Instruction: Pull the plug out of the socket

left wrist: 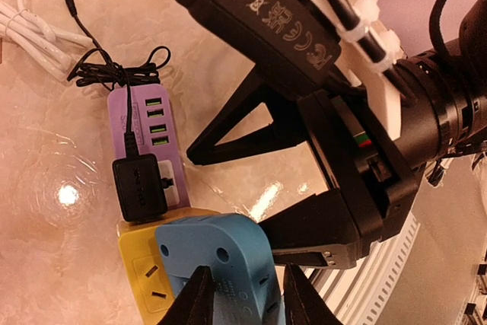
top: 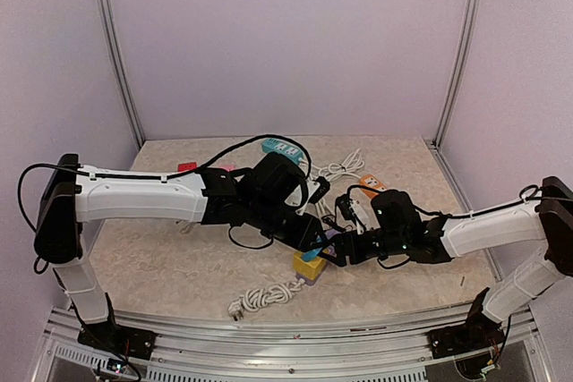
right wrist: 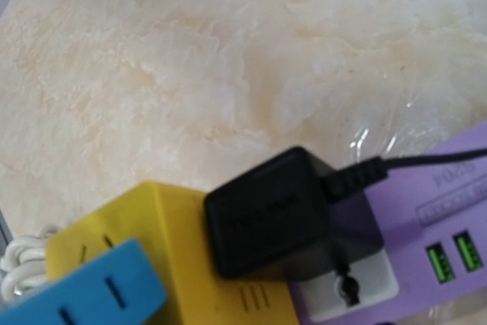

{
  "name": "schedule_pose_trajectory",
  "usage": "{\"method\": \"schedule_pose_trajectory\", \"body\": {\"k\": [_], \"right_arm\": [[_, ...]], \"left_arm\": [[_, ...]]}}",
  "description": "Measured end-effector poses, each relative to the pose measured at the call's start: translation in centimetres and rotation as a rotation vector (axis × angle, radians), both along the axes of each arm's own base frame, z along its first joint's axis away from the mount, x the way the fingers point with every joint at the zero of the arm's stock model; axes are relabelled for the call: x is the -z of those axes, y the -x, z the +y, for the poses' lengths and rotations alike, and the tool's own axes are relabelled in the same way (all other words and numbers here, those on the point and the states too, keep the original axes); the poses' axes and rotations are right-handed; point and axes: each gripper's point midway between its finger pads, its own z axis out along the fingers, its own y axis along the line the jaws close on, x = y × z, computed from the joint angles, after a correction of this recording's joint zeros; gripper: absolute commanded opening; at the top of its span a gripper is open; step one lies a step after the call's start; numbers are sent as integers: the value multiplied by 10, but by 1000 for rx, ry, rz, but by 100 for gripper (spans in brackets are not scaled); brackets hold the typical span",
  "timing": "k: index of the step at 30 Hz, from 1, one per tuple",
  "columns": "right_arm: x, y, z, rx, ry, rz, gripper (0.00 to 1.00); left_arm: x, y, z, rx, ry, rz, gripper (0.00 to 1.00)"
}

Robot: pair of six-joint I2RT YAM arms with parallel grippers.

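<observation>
A blue plug point(left wrist: 221, 253) sits in the top of a yellow socket cube point(left wrist: 141, 272), near the table's front middle point(top: 309, 267). My left gripper point(left wrist: 245, 272) reaches down over it, its two black fingers not yet closed on the blue plug point(top: 311, 257). My right gripper point(top: 338, 248) comes in low from the right. Its fingers point(left wrist: 319, 226) are spread wide, with the tips next to the cube and bare table between them. In the right wrist view I see the yellow cube point(right wrist: 144, 218) and the blue plug point(right wrist: 84, 291), but not my own fingers.
A purple power strip point(left wrist: 148, 123) abuts the yellow cube, with a black adapter point(left wrist: 138, 186) plugged into its near end. A coiled white cable point(top: 264, 295) lies in front. A teal strip point(top: 279, 147), white cords point(top: 340, 167) and an orange item point(top: 372, 185) lie behind.
</observation>
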Motion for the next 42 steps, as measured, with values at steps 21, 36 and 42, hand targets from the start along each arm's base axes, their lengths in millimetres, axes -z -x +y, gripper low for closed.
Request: {"method": "schedule_pose_trajectory", "body": {"k": [21,36,42], "right_arm": [[-1,-3,5,1,-14,-9,70],[0,-5,3,18,-3,-11,69],[0,-5,3,17,-3,-10,69]], "left_arm": [[13,-4,17,-62,-118,-16,43],[7,-14,29,-101,-113,-7,37],[10,-14,32,-103,-126,-7,53]]}}
